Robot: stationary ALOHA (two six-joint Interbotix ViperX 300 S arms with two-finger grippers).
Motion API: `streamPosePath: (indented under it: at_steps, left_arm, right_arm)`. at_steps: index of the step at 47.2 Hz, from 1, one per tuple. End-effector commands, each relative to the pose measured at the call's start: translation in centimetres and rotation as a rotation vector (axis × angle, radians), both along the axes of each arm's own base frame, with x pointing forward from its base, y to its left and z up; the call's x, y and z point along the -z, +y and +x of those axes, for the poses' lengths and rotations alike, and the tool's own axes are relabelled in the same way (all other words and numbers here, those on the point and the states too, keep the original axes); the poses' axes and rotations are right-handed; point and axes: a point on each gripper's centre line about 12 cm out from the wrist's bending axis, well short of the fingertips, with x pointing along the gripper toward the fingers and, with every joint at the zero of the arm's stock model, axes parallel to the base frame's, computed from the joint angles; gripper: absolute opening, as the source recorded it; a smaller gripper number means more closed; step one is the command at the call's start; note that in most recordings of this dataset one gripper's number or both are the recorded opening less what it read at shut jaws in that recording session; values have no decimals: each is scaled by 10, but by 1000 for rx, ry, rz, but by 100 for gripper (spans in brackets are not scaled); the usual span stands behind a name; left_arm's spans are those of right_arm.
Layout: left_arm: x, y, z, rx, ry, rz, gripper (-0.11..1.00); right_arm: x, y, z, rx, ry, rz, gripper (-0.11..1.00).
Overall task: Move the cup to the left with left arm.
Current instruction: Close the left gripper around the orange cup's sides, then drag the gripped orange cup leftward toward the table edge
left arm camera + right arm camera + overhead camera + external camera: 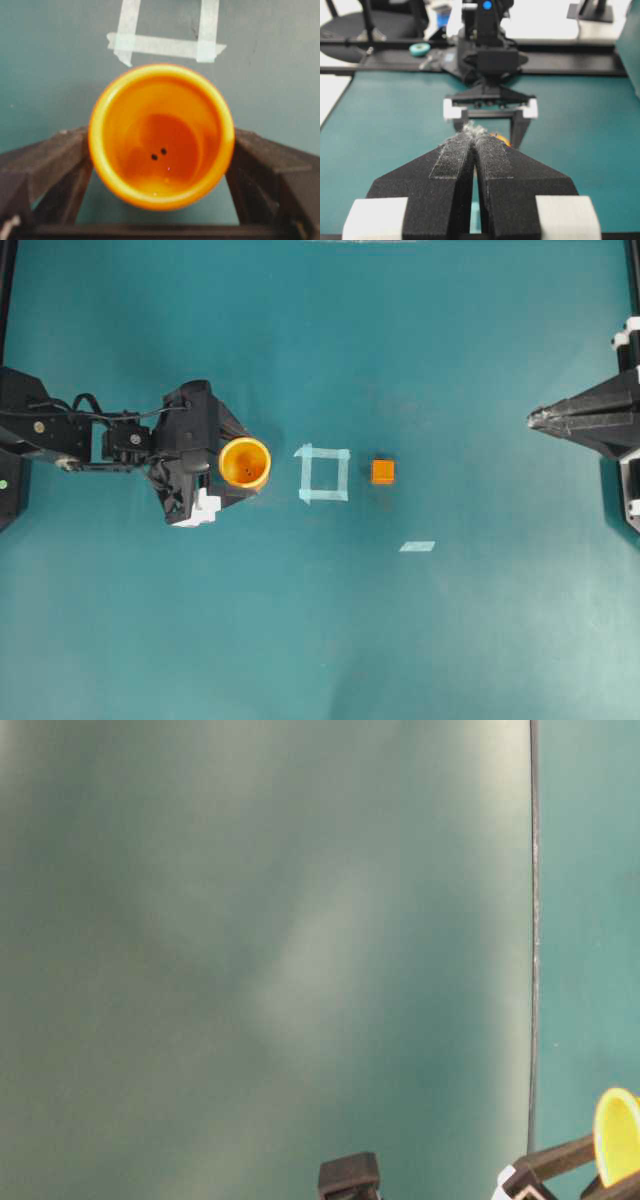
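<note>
The orange-yellow cup (245, 462) stands upright just left of a pale tape square (324, 474). My left gripper (243, 464) reaches in from the left and its two black fingers (65, 160) press against both sides of the cup (161, 135), shut on it. Two small dark specks lie on the cup's orange bottom. In the table-level view the cup's yellow rim (617, 1135) shows beside a black finger (555, 1158). My right gripper (532, 419) rests at the far right of the table, shut and holding nothing (475, 132).
A small orange cube (383, 472) sits right of the tape square. A short strip of tape (417, 546) lies nearer the table's front. The tape square's near edge (165, 46) lies just beyond the cup. Teal table (320, 640) extends all around.
</note>
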Motion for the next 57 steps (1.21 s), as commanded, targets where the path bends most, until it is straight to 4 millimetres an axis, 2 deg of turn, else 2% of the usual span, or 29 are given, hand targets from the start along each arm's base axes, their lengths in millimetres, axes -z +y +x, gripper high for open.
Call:
streamPosePath:
  at_steps: [1, 15, 23, 41, 57]
  left_arm:
    - [-7, 1, 7, -1, -31, 2, 87]
    - [-6, 1, 7, 8, -38, 17, 85]
    - [-7, 0, 7, 12, -40, 23, 70]
    - [-17, -5, 10, 29, -57, 22, 70]
    - [-26, -5, -10, 29, -30, 24, 70]
  right_arm:
    - [-13, 0, 1, 0, -32, 0, -1]
    - [-13, 0, 1, 0, -32, 3, -1]
    - [-14, 0, 1, 0, -34, 2, -1]
    - [-13, 0, 1, -2, -31, 2, -1]
    - [-13, 0, 1, 0, -25, 0, -1]
